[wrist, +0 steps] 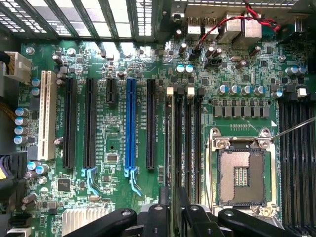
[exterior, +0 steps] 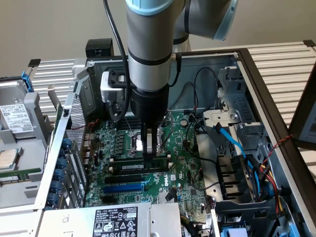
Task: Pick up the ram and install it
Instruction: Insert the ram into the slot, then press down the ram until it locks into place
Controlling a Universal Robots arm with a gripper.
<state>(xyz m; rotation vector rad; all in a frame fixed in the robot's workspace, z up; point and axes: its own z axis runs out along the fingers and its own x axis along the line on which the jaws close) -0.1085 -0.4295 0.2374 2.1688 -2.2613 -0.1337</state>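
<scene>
In the exterior view the ram (exterior: pixel 138 167) is a long narrow stick with a small white label. It stands on edge in a black slot on the green motherboard (exterior: pixel 182 168). My gripper (exterior: pixel 152 154) hangs straight down over its right half, fingertips just above or touching its top edge. In the wrist view my gripper (wrist: pixel 174 217) is open, its dark fingers (wrist: pixel 158 217) close together on either side of one thin upright stick at the left of the row of black memory slots (wrist: pixel 182 138). That stick is the ram.
The open PC case wall (exterior: pixel 261 94) rises at the exterior view's right, with blue and black cables (exterior: pixel 237 148) and a drive bay beside it. The CPU socket (wrist: pixel 242 173) lies next to the memory slots. Another green stick (exterior: pixel 17 175) lies on the grey tray at the exterior view's left.
</scene>
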